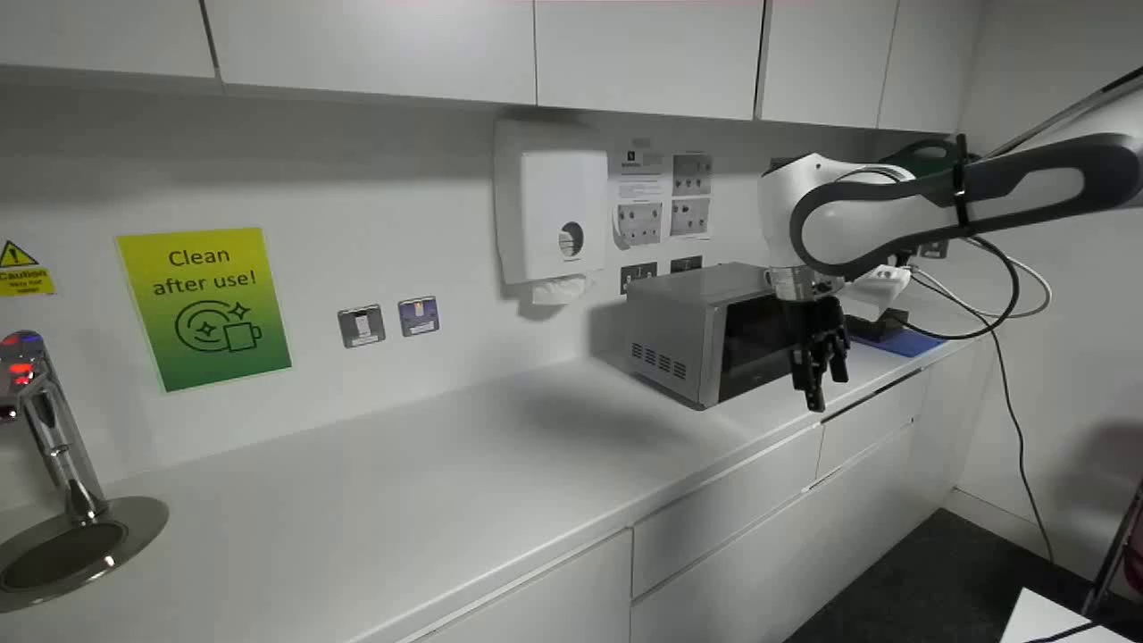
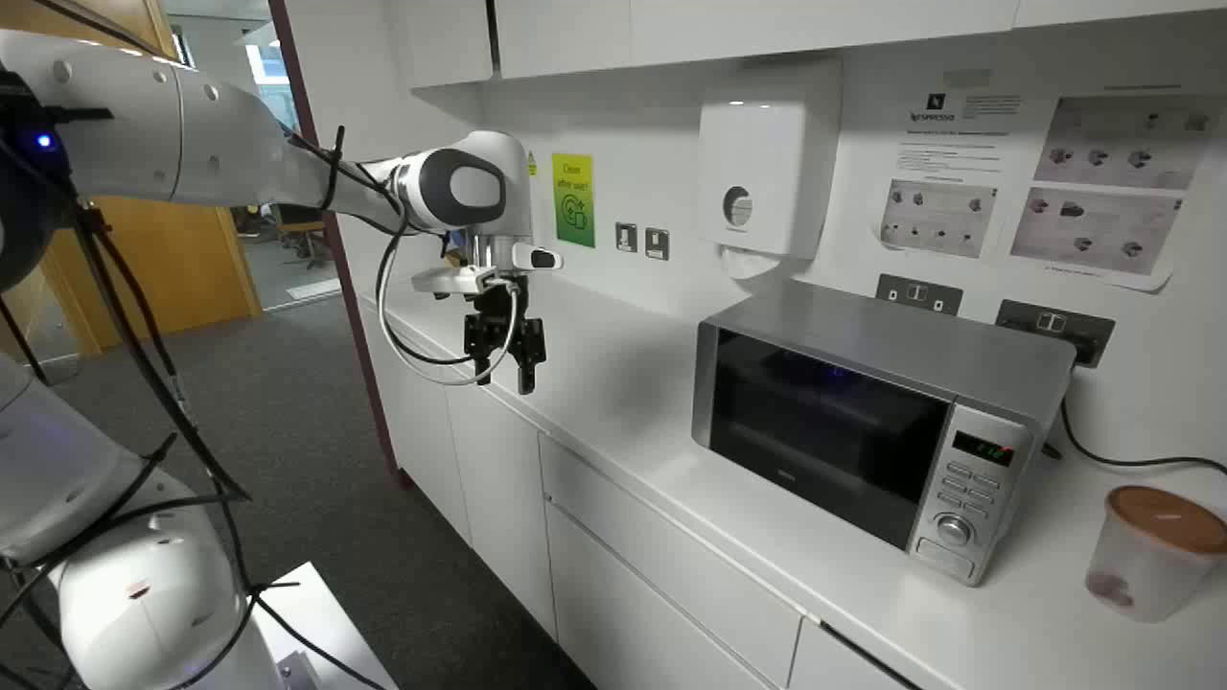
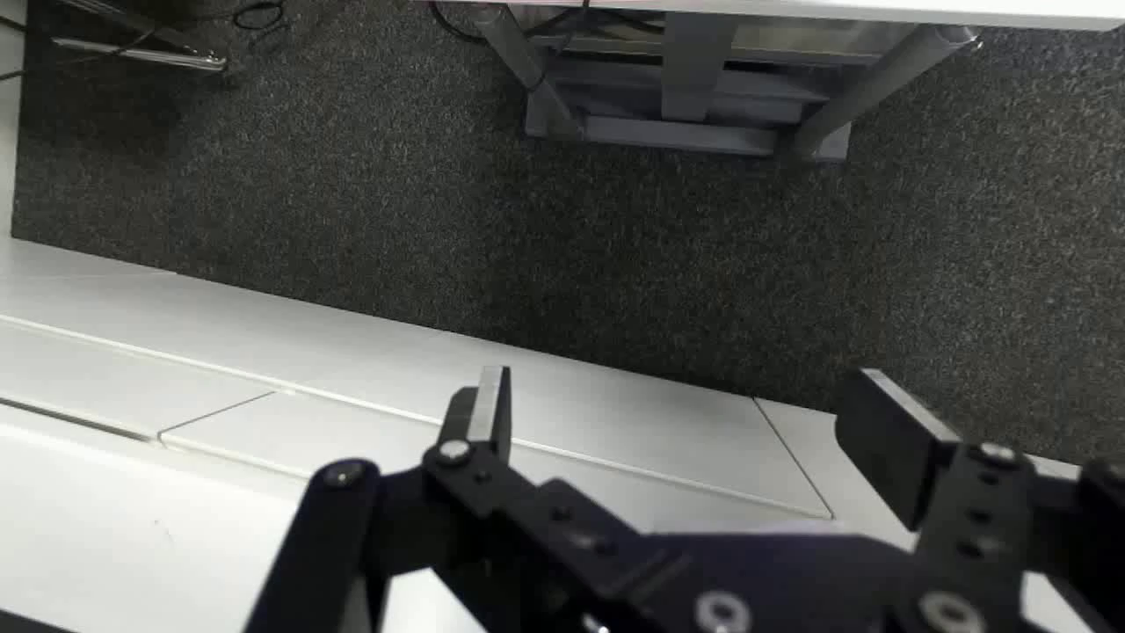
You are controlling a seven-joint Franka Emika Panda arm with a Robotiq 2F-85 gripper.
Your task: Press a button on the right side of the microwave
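The silver-grey microwave (image 2: pixel 868 335) stands on the counter with its dark door shut, and it also shows in an exterior view (image 1: pixel 674 335). Its control strip (image 2: pixel 976 431) is on the right of its front, with a lit display (image 2: pixel 982 448), several small buttons (image 2: pixel 966 487) and a round knob (image 2: pixel 954 529). In an exterior view the arm hides the strip. My gripper (image 2: pixel 506 381) points down, well apart from the microwave, off the window end away from the strip. It also shows in an exterior view (image 1: pixel 828 393). In the wrist view the fingers (image 3: pixel 681 378) are wide apart with nothing between them.
A white dispenser (image 2: pixel 762 177) hangs on the wall above the counter (image 1: pixel 402 500). A clear tub with a brown lid (image 2: pixel 1165 517) stands right of the microwave. Wall cabinets (image 1: pixel 643 54) overhang. A tap (image 1: pixel 58 438) stands at the far end. Cables (image 2: pixel 388 316) loop beside the wrist.
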